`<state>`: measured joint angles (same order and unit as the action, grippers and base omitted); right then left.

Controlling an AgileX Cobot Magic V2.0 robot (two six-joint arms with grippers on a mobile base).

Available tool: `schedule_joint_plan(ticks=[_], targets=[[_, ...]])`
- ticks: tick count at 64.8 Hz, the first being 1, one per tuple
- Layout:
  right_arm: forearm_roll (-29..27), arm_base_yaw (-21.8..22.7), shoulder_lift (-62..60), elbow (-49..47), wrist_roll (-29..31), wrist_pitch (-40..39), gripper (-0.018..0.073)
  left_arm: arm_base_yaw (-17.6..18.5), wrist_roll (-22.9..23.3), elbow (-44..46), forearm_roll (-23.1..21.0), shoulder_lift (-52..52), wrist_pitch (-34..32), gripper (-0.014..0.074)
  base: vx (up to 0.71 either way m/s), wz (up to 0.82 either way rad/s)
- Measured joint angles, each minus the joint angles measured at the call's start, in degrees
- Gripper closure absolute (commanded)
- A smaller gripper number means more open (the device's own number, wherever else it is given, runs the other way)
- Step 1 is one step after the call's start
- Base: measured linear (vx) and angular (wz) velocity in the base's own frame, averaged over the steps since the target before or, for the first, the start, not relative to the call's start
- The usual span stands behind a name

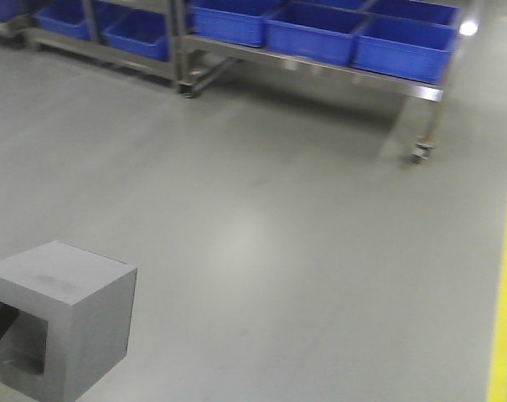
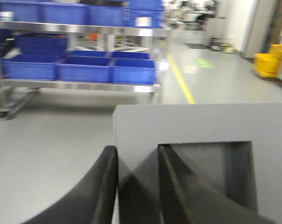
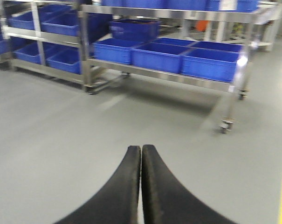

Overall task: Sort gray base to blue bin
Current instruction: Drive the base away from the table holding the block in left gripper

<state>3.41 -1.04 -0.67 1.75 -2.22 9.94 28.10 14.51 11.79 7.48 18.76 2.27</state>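
Black fingers of the left pincer fill the foreground of the left wrist view. They are closed on one wall of the gray block, one finger outside and the other inside its square recess.

The block appears to be held clear of the floor, at the lower left of the front view. It is well apart from the blue bins lined up on a steel rack across the room.

The pickup looks done; the carry to a bin and the drop are left (what the bins hold is hard to read from this angle). The right pincer has its fingers pressed together on nothing.

Only the left wrist view shows the grip itself, plus a yellow bucket far off. Only the front view shows the block's plain top and side. The right wrist view shows rack and bins but no block at all.
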Motion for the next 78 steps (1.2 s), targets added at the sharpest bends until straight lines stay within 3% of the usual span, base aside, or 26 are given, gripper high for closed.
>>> schedule_joint_plan(ticks=[42, 78], targets=[[0.0, 0.0, 0.0, 0.0, 0.0, 0.0, 0.0568, 0.0, -0.04, 0.0, 0.0, 0.0, 0.0, 0.0602, 0.03, -0.76], [0.0, 0.0, 0.0, 0.0, 0.0, 0.0, 0.0568, 0.0, -0.04, 0.0, 0.0, 0.0, 0.0, 0.0602, 0.18, -0.2]])
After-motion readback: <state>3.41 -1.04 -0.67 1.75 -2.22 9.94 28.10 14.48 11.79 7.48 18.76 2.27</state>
